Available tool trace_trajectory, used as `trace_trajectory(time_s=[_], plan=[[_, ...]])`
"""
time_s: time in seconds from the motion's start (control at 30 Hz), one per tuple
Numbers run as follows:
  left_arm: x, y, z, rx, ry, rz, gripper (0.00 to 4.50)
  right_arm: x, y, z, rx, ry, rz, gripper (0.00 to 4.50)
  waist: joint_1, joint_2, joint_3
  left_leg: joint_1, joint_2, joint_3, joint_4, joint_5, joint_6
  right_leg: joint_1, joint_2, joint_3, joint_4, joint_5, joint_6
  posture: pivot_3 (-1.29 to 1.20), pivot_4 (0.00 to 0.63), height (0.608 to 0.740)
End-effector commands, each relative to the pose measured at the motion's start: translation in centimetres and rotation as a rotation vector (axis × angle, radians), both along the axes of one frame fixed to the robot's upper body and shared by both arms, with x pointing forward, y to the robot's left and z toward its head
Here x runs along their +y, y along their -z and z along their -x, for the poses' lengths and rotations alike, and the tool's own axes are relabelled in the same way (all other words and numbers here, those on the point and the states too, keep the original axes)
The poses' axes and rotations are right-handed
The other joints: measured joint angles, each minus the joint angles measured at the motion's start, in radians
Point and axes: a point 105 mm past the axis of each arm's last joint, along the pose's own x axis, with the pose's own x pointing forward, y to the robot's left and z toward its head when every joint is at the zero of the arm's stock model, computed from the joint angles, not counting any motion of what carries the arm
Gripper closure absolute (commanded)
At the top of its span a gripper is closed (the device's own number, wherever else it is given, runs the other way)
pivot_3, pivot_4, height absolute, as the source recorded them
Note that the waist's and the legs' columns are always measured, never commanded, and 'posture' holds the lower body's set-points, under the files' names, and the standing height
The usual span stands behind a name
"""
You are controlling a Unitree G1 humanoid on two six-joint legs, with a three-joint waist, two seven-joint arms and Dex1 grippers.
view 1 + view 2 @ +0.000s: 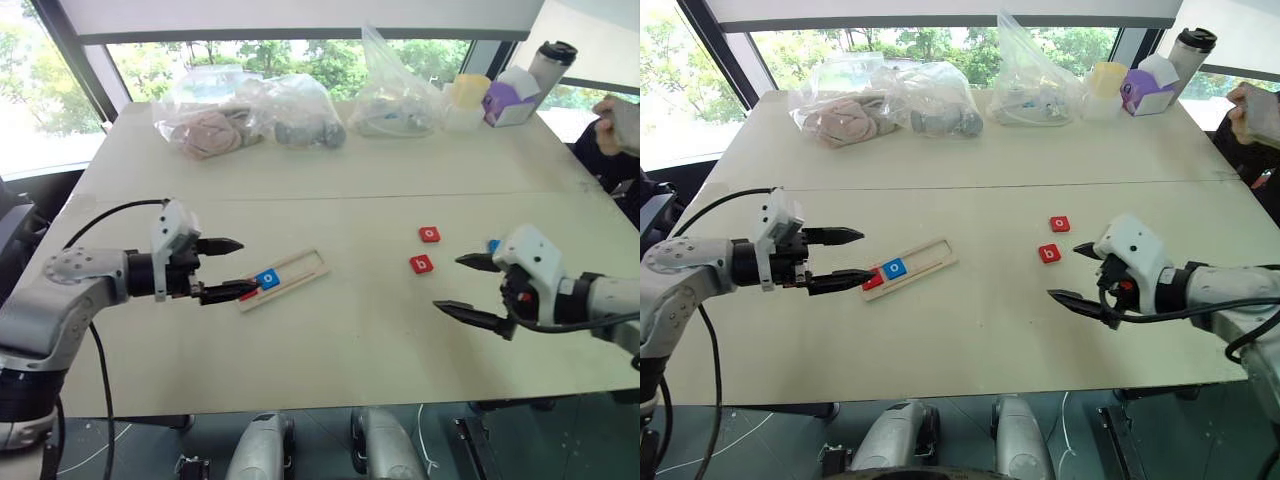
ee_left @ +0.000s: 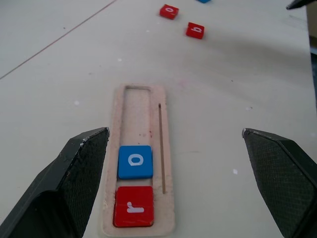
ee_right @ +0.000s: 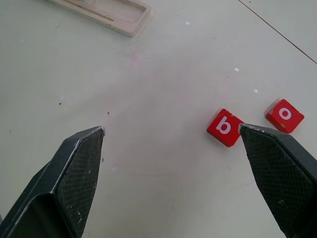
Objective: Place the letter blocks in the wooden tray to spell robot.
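Note:
The wooden tray (image 1: 300, 268) lies slanted on the table, left of centre. It holds a red r block (image 2: 133, 206) at its near end and a blue o block (image 2: 135, 161) beside it; the other slots are bare. My left gripper (image 1: 249, 265) hovers open at that filled end, empty. A red o block (image 1: 429, 234) and a red b block (image 1: 422, 264) lie loose to the tray's right. A blue block (image 1: 493, 245) peeks out behind my right gripper (image 1: 447, 283), which is open and empty just right of the b block (image 3: 226, 127).
Three clear plastic bags (image 1: 290, 115) of items line the table's far side, with a yellow cup (image 1: 470, 90), a purple and white box (image 1: 510, 100) and a tumbler (image 1: 550, 62) at the far right. A person's hand (image 1: 620, 125) shows at the right edge.

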Motion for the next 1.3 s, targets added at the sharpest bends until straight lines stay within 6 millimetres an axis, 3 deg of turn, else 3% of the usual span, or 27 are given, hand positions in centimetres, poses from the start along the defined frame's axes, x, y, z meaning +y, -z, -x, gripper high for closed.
trace_trajectory(time_s=[0.03,0.3,0.73,1.07,1.3], plan=[[0.3,-1.2,0.2,-0.042,0.019,-0.003,0.00,-0.4,-1.3,-0.2,-0.044,-0.023,0.021,0.04,0.000,0.000,0.000,0.000,0.000,0.000,0.000,0.000,0.000,0.000,0.000,0.000,0.000,0.000,0.000,0.00,0.150,0.740],[0.2,-1.8,0.4,-0.047,0.020,-0.003,0.00,-0.7,-1.8,-0.9,-0.063,-0.041,0.038,0.04,0.000,0.000,0.000,0.000,0.000,0.000,0.000,0.000,0.000,0.000,-0.001,0.001,0.000,0.000,0.000,0.00,0.150,0.740],[-0.2,-0.5,0.7,-0.042,0.007,-0.037,0.00,-0.1,-1.9,-1.4,-0.089,-0.048,0.039,0.04,0.001,0.001,0.001,0.000,0.000,0.000,-0.001,0.000,0.000,0.000,-0.004,0.001,0.000,0.000,0.000,0.00,0.150,0.740],[-1.7,3.2,-1.4,-0.116,-0.110,-0.057,0.00,1.2,-0.8,-0.8,-0.090,-0.042,0.015,0.04,0.000,0.001,0.000,0.000,0.000,0.000,-0.002,0.000,-0.001,-0.001,-0.005,0.002,0.000,0.000,0.000,0.00,0.150,0.740],[-1.6,6.2,-2.4,-0.108,-0.161,-0.067,0.00,1.7,0.1,0.1,-0.085,-0.019,-0.001,0.04,0.001,0.001,0.000,-0.001,0.000,0.000,-0.003,0.000,-0.001,-0.002,-0.006,0.002,0.000,0.000,-0.001,0.00,0.150,0.740]])
